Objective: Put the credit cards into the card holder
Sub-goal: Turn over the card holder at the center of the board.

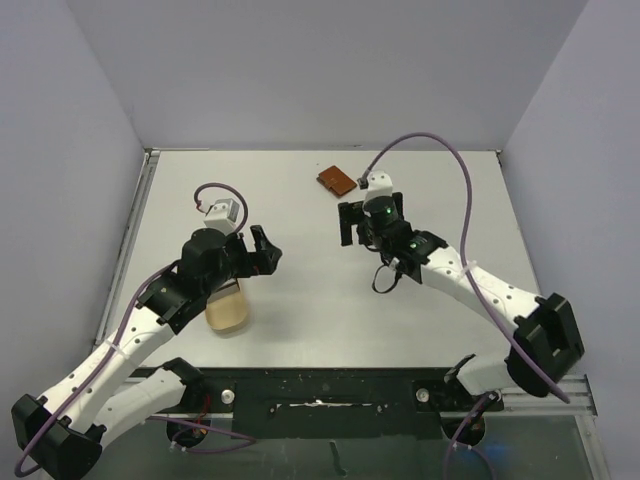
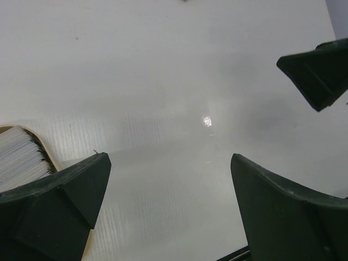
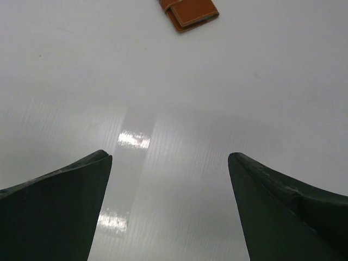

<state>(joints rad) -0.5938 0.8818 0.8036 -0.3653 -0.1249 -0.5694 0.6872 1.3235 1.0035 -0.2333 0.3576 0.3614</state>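
The brown card holder [image 1: 337, 180] lies shut on the far part of the white surface [image 1: 450, 180], just past the right gripper [image 1: 372, 222]. It also shows at the top of the right wrist view. The credit cards [image 2: 19, 157] sit packed together in the tan dish [image 1: 228, 328], close under the left arm and just behind the left gripper [image 1: 267, 252]. Both grippers have their fingers wide apart and hold nothing. I think the job is only starting, since no card is in the holder yet. A good next move would be for the right gripper to reach forward to the holder and get it open, while the left gripper goes to the dish. The cards are thin and sit close together, so it should pinch just one by its edge, slowly, or a few may come up at once
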